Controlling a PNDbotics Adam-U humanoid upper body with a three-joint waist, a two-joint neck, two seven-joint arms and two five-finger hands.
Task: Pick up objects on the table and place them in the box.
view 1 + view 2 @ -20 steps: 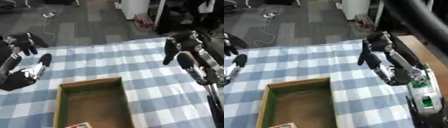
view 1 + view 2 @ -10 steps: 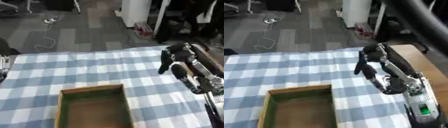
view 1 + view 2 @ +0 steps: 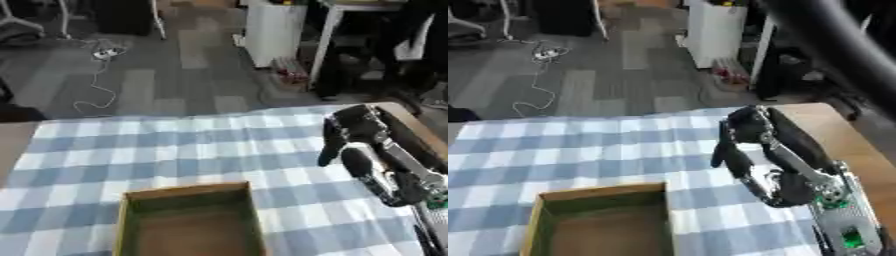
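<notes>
Hanging relaxed and pointing down, the fingers (image 3: 327,152) of my right hand (image 3: 350,131) hold nothing; they are curled, and sit above the checked cloth (image 3: 175,150) near its right side, with the forearm running back toward the lower right corner. My left hand shows in neither view. Out from the fingers, the cloth is bare as far as I can see: no object to pick lies anywhere on the visible blue and white squares. The box (image 3: 188,220) stands open at the lower middle of the cloth, to the left of and nearer than the hand, and the part of its floor I can see looks empty. I judge I am between picks, searching, not carrying. The next move calls for finding something to grasp, so I would tilt the head or swing it to bring more of the table (image 3: 833,135) into view before committing the arm. Compared with a second ago, the left hand that rested at the left edge of the cloth has gone from view, the whole scene has shifted so that more floor (image 3: 166,75) shows beyond the table, and the small thing at the box's near edge is no longer in frame.
</notes>
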